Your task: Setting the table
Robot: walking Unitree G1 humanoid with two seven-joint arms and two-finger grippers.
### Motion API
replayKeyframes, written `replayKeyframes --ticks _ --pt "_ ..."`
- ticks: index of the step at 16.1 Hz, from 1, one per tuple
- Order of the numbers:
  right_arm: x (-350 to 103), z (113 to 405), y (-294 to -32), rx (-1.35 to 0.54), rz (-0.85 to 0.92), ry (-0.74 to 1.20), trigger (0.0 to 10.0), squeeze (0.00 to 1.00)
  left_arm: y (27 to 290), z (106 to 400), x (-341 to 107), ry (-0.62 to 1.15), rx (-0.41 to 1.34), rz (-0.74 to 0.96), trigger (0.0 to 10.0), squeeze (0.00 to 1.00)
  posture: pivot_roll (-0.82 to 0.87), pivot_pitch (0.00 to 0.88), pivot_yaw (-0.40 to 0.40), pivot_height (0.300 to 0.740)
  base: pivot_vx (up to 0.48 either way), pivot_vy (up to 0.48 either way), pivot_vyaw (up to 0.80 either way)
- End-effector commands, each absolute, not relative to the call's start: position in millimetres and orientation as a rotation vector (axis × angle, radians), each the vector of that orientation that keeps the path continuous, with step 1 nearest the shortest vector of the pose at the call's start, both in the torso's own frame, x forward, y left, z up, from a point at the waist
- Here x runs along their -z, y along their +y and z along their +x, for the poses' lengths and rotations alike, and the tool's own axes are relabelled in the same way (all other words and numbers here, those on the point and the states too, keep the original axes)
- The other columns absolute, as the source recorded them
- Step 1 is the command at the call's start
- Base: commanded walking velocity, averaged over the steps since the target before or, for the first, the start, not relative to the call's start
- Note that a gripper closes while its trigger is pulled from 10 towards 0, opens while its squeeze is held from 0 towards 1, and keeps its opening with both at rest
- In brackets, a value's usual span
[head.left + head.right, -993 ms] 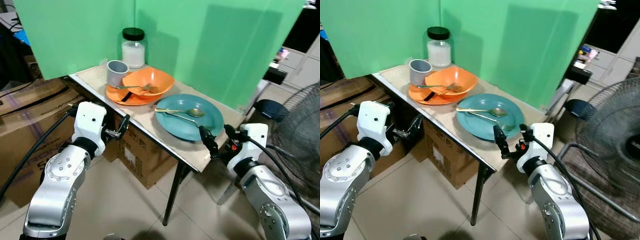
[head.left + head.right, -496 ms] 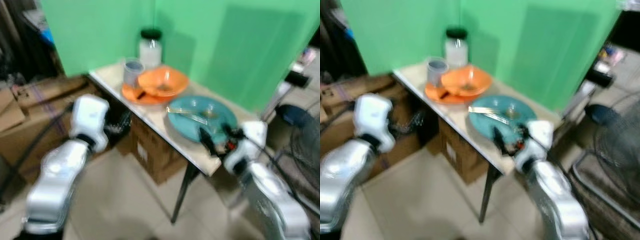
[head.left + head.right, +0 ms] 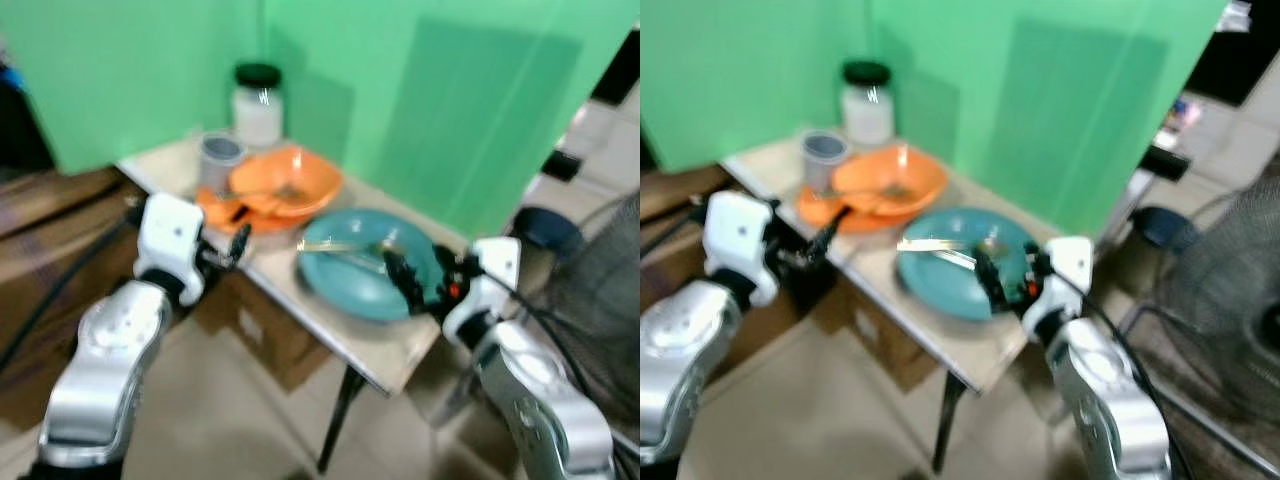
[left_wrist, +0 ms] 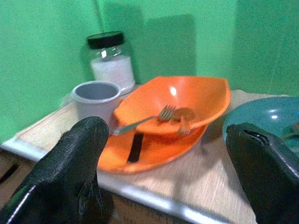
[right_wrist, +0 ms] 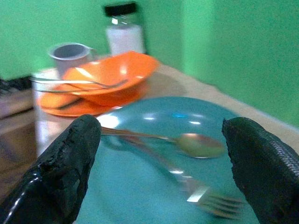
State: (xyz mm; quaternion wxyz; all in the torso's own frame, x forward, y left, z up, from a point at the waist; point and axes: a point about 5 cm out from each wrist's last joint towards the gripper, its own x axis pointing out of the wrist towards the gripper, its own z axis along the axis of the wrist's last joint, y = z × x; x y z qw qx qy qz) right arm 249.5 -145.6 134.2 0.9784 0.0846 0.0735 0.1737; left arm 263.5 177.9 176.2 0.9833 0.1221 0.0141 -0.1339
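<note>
2 plates sit on the light wooden bench [image 3: 395, 350]: a round glossy teal plate [image 3: 355, 290] near the front corner and an orange plate [image 4: 154, 154] behind it toward the green backdrop [image 3: 450, 90]. The teal plate carries a metal spoon [image 5: 187, 142] and a metal fork [image 5: 205, 196], both lying flat across it. On the orange plate rests a tilted, smooth orange bowl [image 4: 182, 100] with another fork [image 4: 149, 119] leaning in it, and a dark flat piece [image 4: 136, 147] lies on the plate under the bowl's rim. A grey cylindrical cup [image 4: 93, 100] stands just beside the orange plate, and a clear glass jar [image 4: 110, 63] with a black lid and white contents stands behind the cup.

The right end effector [image 3: 410, 285] hovers over the near edge of the teal plate, its 2 rough black fingers [image 5: 65, 163] spread wide with the spoon and fork between them, gripping nothing. The left end effector [image 3: 235, 245] is at the bench's front edge near the orange plate, its fingers [image 4: 79, 158] likewise wide apart and empty, framing the bowl and cup.

A cardboard box [image 3: 260, 325] sits under the bench on the tiled floor [image 3: 220, 430].
</note>
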Motion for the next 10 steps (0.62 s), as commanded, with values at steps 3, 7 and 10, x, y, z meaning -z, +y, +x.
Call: replayKeyframes --ticks 3,7,10 --pt "-134.3 253.9 -154.1 -0.392 0.142 0.198 10.0 0.27 165.3 261.5 -174.8 0.027 0.386 0.280 10.0 0.00 -0.01 0.000 -0.061 0.740 0.000 0.000 0.00" --pt "-141.6 273.3 -155.6 -0.411 0.077 0.205 10.0 1.00 169.3 257.7 -167.3 0.085 0.505 0.345 10.0 0.00 -0.02 0.000 -0.057 0.740 0.000 0.000 0.00" --pt "-147.1 272.5 -156.7 -0.438 0.078 0.196 10.0 1.00 170.4 262.9 -162.1 0.112 0.601 0.400 10.0 0.00 -0.03 0.000 -0.057 0.740 0.000 0.000 0.00"
